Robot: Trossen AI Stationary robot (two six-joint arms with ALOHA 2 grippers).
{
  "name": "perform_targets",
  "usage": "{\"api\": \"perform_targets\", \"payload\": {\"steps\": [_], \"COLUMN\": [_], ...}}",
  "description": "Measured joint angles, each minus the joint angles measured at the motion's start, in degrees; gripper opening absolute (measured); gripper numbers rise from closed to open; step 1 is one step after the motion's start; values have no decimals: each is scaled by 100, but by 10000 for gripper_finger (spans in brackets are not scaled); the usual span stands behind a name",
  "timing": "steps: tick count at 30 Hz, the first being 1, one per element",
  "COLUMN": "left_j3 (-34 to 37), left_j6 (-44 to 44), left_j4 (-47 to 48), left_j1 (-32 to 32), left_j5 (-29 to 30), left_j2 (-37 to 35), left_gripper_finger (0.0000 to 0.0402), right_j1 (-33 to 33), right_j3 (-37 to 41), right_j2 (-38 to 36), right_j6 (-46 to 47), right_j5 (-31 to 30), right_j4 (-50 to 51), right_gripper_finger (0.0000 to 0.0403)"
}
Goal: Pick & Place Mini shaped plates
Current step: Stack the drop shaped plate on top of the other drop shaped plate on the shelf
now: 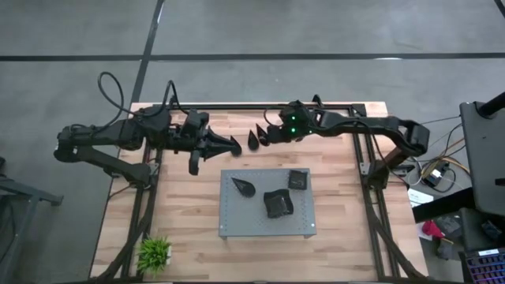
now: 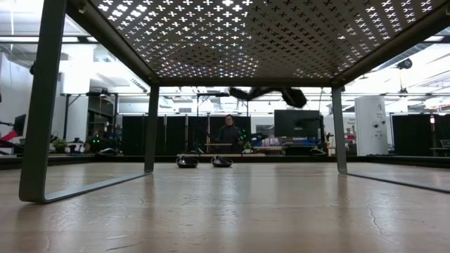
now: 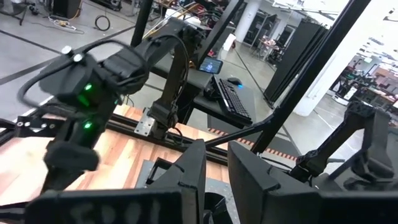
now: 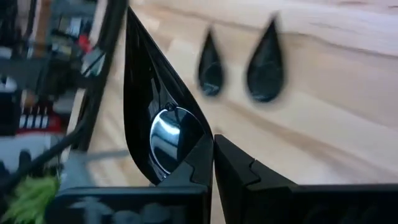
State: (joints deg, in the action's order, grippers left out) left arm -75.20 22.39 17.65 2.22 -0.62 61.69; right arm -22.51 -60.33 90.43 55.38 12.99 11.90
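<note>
My right gripper [image 4: 211, 168] is lifted over the table's far middle and is shut on a glossy black teardrop plate [image 4: 155, 118]. It also shows in the high view [image 1: 268, 134]. Two more teardrop plates [image 4: 210, 65] [image 4: 265, 62] lie flat on the wood ahead of it, also seen in the high view [image 1: 254, 140] [image 1: 234, 144]. My left gripper [image 3: 216, 177] hovers just left of them [image 1: 215, 144], fingers a narrow gap apart, holding nothing I can see. On the grey board [image 1: 237, 225] rest a teardrop plate [image 1: 243, 188], a square plate [image 1: 297, 179] and stacked square plates [image 1: 278, 203]. My right gripper pinches the teardrop plate by its rounded end [image 4: 177, 155] between the two fingers. The plate stands on edge in the hold and is lifted clear of the table. Its pointed tip [image 4: 129, 15] sticks out ahead of the fingers.
The grey perforated board stands on legs [image 2: 151, 126] near the table's middle, with room beneath it. A small green plant [image 1: 155, 252] sits at the near left corner. Both arms are close together over the far middle. A person [image 2: 229, 133] stands in the room beyond.
</note>
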Motion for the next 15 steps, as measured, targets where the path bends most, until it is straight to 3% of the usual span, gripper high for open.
{"api": "perform_targets", "payload": {"steps": [15], "left_j3": [0], "left_j6": [167], "left_j4": [-10], "left_j1": [0], "left_j5": [-170], "left_j2": [-661], "left_gripper_finger": [62], "right_j1": [1040], "right_j3": [-2280], "right_j2": [401], "right_j6": [-1337], "right_j5": [228], "right_j4": [2482], "right_gripper_finger": [8]}}
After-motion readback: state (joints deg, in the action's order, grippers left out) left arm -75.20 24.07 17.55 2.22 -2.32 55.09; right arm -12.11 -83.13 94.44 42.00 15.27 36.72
